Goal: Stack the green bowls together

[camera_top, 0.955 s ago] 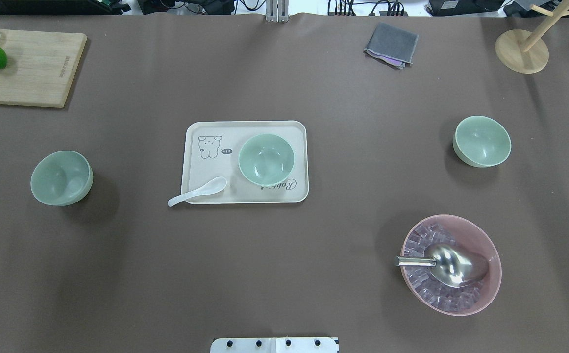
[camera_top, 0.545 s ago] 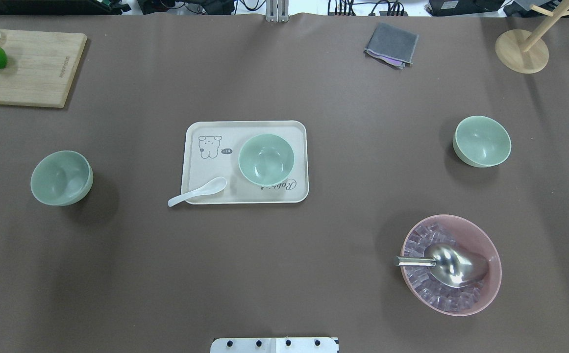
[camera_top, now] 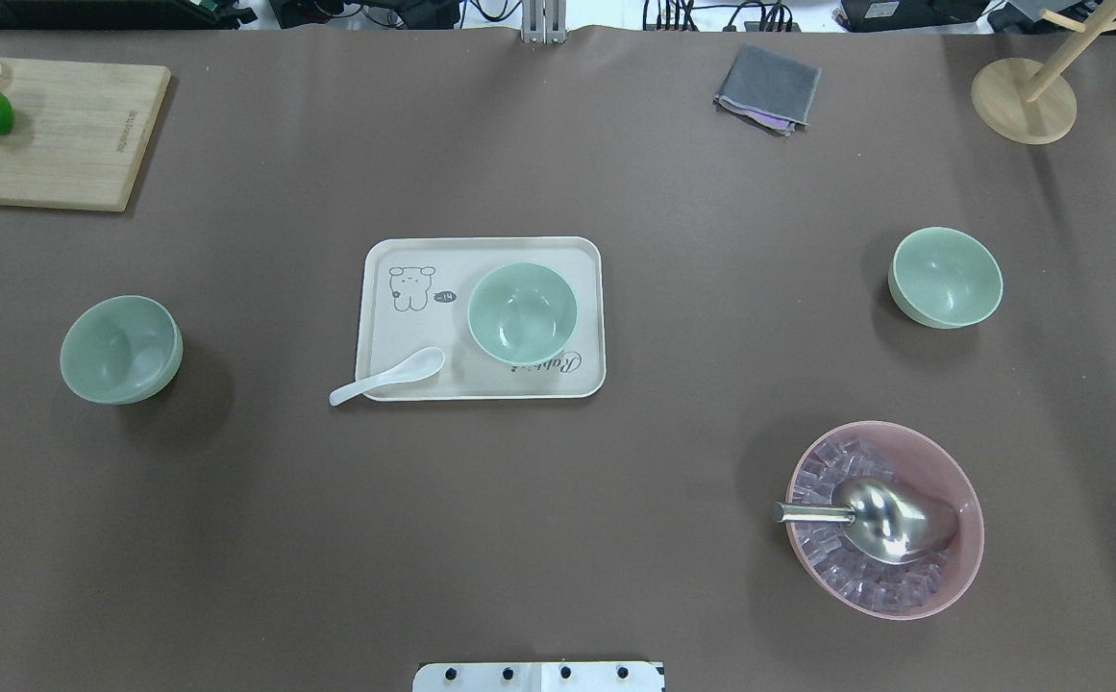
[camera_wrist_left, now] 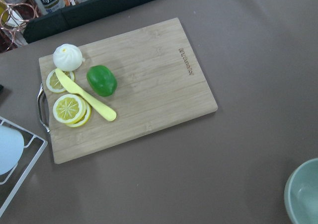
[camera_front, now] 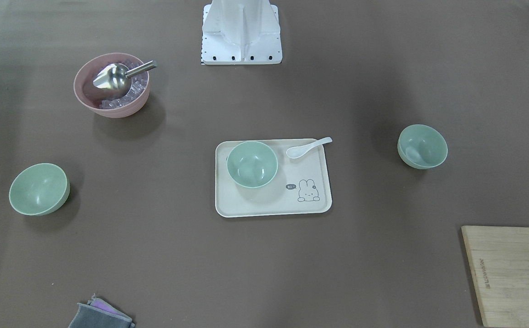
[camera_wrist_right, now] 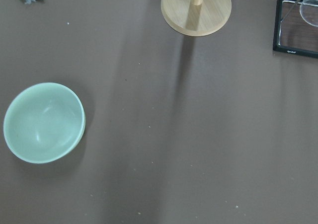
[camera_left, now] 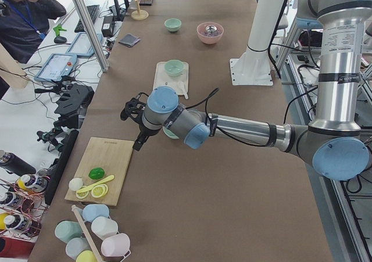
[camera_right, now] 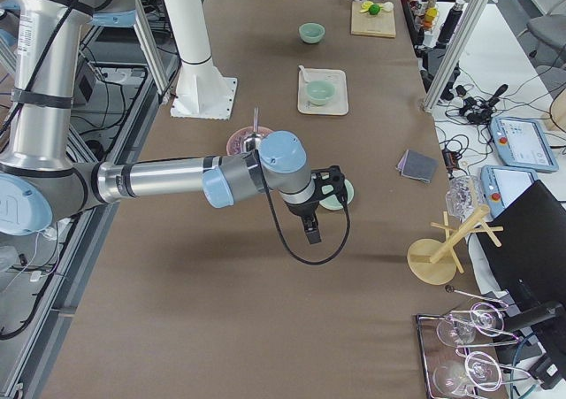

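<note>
Three pale green bowls stand apart and upright. One bowl is at the table's left and shows at the edge of the left wrist view. One bowl sits on the cream tray. One bowl is at the right and shows in the right wrist view. My left gripper hovers high near the left bowl. My right gripper hovers high to the right of the right bowl. Both show only in the side views, so I cannot tell whether they are open or shut.
A white spoon lies across the tray's front edge. A pink bowl with ice and a metal scoop stands front right. A cutting board with fruit is back left, a grey cloth and wooden stand at the back right.
</note>
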Robot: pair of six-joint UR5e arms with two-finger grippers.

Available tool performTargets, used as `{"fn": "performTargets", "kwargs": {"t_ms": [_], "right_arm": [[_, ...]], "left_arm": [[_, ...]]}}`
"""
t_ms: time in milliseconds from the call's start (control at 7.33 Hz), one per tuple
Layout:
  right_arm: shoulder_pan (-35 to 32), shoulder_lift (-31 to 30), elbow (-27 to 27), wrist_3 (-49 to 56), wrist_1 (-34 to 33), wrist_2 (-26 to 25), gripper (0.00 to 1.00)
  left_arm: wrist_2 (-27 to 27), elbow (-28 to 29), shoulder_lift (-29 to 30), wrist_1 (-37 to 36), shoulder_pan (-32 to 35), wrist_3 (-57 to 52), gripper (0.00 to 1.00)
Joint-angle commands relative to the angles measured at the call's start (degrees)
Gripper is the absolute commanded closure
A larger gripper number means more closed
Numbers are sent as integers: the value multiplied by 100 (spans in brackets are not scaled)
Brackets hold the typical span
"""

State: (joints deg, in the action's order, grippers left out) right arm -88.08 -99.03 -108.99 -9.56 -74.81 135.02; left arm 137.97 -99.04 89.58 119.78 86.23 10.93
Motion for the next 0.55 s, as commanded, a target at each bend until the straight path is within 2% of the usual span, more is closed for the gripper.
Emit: {"fn": "performTargets", "kwargs": {"t_ms": [0,136,273,409], "right_arm": [[692,435,18,-1385,2,-211,0],[983,550,44,-1800,10,-300,0],[1290,760,132,-2108,-16,-440,2],[1581,832,150,-2468,-25,-781,2]], "left_arm": [[-128,59,42,19,-595,682,2],[-243,103,147,-50,-911,944,2],[-279,295,435,-25,-1245,1825,2],[-601,419,559,-33,-1710,2234,2]]}}
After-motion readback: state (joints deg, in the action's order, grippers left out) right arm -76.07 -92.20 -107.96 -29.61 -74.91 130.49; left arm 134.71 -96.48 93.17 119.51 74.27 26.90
